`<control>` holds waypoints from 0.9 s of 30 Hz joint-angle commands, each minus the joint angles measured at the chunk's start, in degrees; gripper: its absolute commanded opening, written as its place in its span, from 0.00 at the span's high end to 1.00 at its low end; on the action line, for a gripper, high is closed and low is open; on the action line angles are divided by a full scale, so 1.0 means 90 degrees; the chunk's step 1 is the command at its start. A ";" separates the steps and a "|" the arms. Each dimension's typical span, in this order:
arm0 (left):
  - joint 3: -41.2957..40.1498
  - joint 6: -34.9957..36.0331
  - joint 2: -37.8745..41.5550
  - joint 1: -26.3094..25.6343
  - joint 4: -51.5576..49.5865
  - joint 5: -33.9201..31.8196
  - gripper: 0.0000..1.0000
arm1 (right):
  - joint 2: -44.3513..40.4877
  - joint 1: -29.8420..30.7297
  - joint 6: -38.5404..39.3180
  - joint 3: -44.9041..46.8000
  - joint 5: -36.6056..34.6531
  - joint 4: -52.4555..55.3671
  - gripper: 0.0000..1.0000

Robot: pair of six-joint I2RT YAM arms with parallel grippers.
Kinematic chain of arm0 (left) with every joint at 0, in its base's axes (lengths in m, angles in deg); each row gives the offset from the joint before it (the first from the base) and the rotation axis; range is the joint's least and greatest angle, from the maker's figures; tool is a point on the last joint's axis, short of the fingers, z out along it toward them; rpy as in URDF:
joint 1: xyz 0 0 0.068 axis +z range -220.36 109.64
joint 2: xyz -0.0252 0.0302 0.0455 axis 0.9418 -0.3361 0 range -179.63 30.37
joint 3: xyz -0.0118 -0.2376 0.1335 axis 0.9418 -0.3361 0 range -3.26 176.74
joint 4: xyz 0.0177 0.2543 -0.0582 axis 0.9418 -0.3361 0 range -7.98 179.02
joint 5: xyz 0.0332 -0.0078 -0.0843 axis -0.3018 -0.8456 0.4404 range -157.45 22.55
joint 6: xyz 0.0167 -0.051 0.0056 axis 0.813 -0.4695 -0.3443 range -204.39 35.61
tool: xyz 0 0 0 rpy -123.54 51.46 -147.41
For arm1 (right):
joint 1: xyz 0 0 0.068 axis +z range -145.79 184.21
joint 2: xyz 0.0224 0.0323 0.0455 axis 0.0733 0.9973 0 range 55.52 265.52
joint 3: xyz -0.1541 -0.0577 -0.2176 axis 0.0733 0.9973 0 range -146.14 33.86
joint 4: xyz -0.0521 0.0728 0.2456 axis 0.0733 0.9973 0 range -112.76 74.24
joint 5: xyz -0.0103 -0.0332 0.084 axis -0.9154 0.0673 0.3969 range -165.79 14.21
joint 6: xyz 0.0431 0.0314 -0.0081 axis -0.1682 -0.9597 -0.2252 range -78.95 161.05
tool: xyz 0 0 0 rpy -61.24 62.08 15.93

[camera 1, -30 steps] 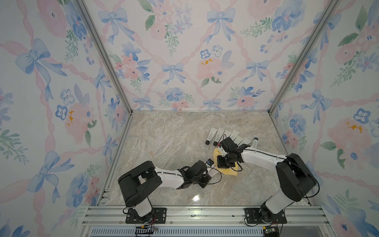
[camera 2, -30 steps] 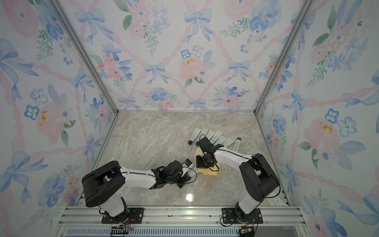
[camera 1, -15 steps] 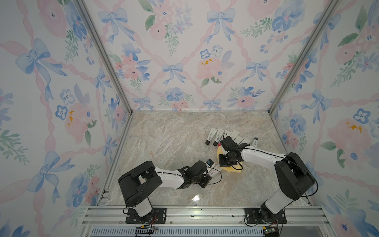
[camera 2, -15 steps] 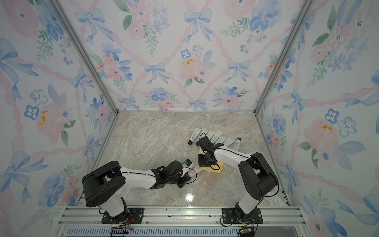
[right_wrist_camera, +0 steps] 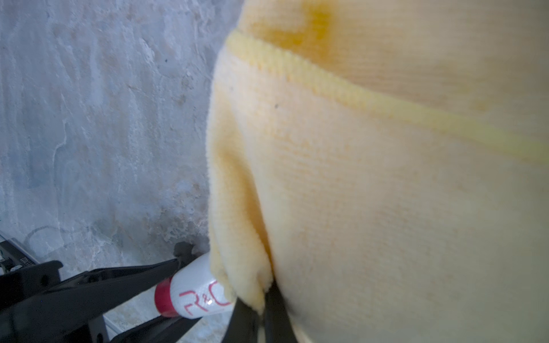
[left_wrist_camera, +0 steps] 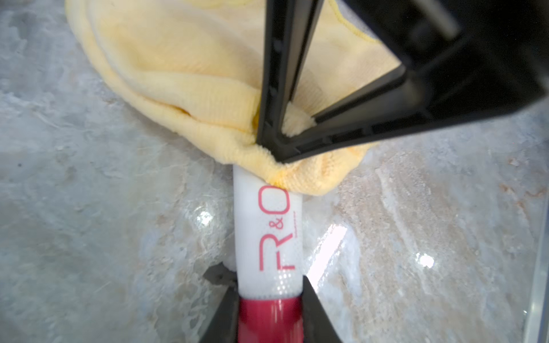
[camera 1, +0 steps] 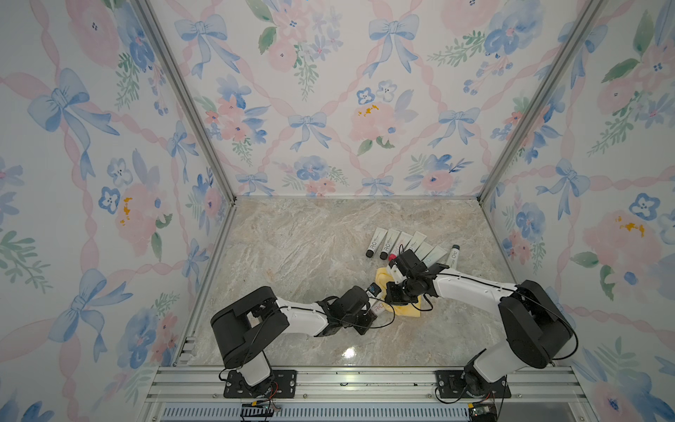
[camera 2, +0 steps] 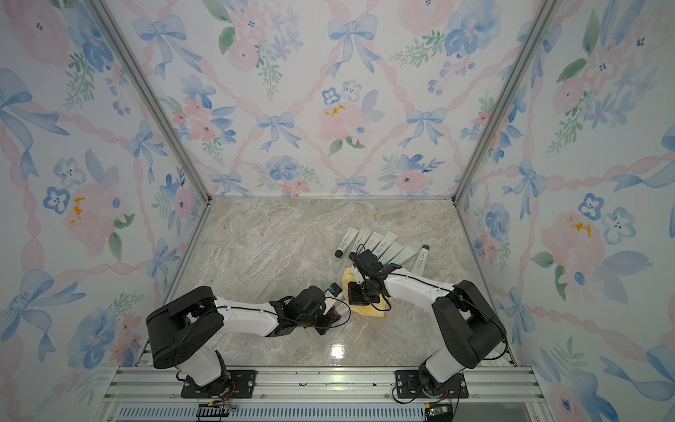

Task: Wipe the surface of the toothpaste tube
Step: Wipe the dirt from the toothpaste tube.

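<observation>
Buried under the yellow cloth [left_wrist_camera: 184,68]: far end of the toothpaste tube [left_wrist_camera: 267,234]. Cut by the frame edge: its red cap and both fingers of the left gripper [left_wrist_camera: 267,282]. Blurred and cropped: body of the right gripper [left_wrist_camera: 277,147]. From the right wrist, cloth out of focus, filling most of the frame, hiding part of the tube. In both top views, lower center, toothpaste tube [camera 1: 378,310] mostly covered, lettering too small to read. Just above, several cap ends in the row of tubes [camera 1: 401,243] hidden behind the right arm [camera 1: 471,288].
</observation>
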 commanded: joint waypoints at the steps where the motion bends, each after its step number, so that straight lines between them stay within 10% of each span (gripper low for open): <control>1: -0.0063 0.0039 -0.0239 -0.0026 -0.0604 0.0132 0.72 | 0.0281 -0.0517 0.0282 0.0048 -0.1015 0.0874 0.94; 27: -0.0064 0.0046 -0.0210 -0.0027 -0.0596 0.0140 0.71 | 0.0247 0.0532 -0.0232 -0.0121 -0.0072 0.0593 0.94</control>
